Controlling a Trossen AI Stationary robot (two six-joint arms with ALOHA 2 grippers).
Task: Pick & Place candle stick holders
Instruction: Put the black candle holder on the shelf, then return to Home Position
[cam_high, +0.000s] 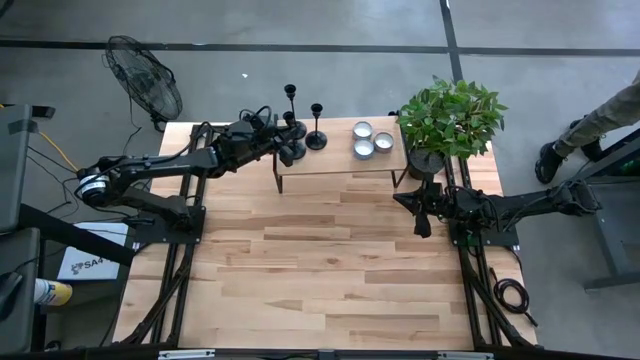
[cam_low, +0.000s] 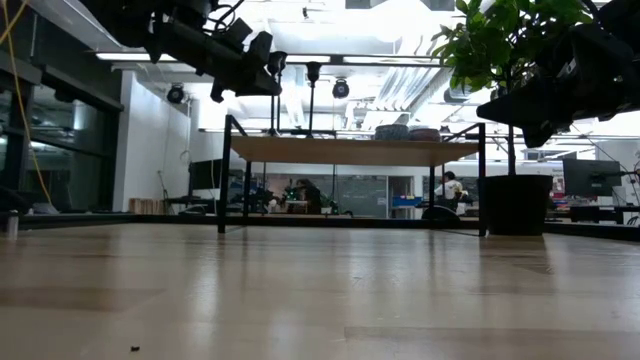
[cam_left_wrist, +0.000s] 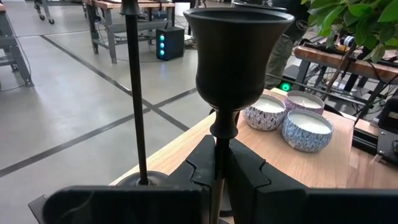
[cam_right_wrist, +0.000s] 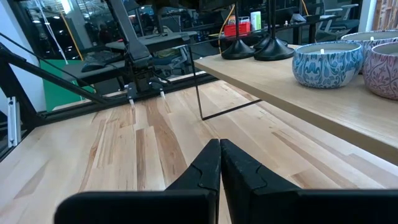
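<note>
Clearly, left tool (cam_left_wrist: 219, 174) pinches a black candle stick holder's (cam_left_wrist: 238, 62) thin stem.

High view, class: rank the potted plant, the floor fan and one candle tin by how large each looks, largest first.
1. Potted plant: its foliage covers the most area.
2. Floor fan: a slightly smaller round grille; it stands off the table, so the comparison is unsure.
3. Candle tin: clearly smallest, on the small raised shelf.
</note>
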